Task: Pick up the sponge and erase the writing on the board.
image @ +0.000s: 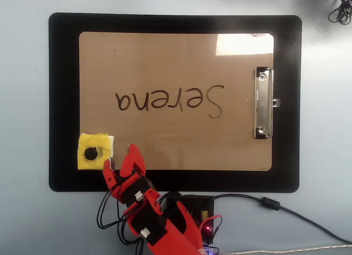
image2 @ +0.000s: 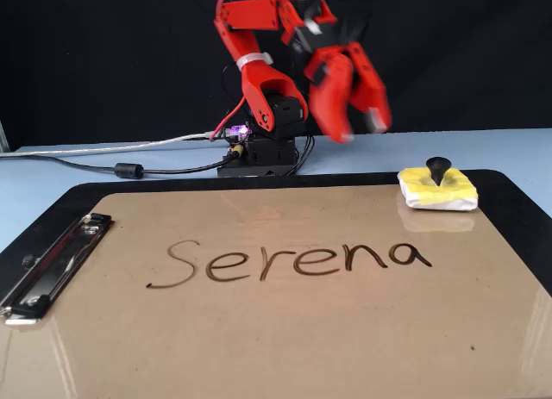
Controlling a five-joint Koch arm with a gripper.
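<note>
Sponge: we found the sponge (image: pixel 95 151) lying on the corner of the board (image: pixel 165 62) nearest the arm's base, at the left in the overhead view, its outer edge just over the board's rim and above the black mat (image: pixel 63 101).
Handling: we judged it light and soft, likely to squash under pressure, so a pinch on the foam itself would be poor.
Hold: we took the round black knob (image2: pixel 438 168) standing upright at its centre as the place to grip; it looked stiff and narrow enough to fit between the jaws.
Writing: the writing (image: pixel 169 99) ran across the middle of the board, untouched and well apart from the sponge.
Claw: we saw the claw (image2: pixel 356 125) raised in the air with its jaws parted and nothing between them; in the overhead view it hung just beside the sponge, over the board's near edge.
Surface: the board was smooth and glossy, with a metal clip (image: pixel 263 103) at the short edge far from the sponge; we judged the sponge would slide easily on it.
Room: we noted a pale blue counter (image: pixel 27 101), cables by the base and a black backdrop.
</note>
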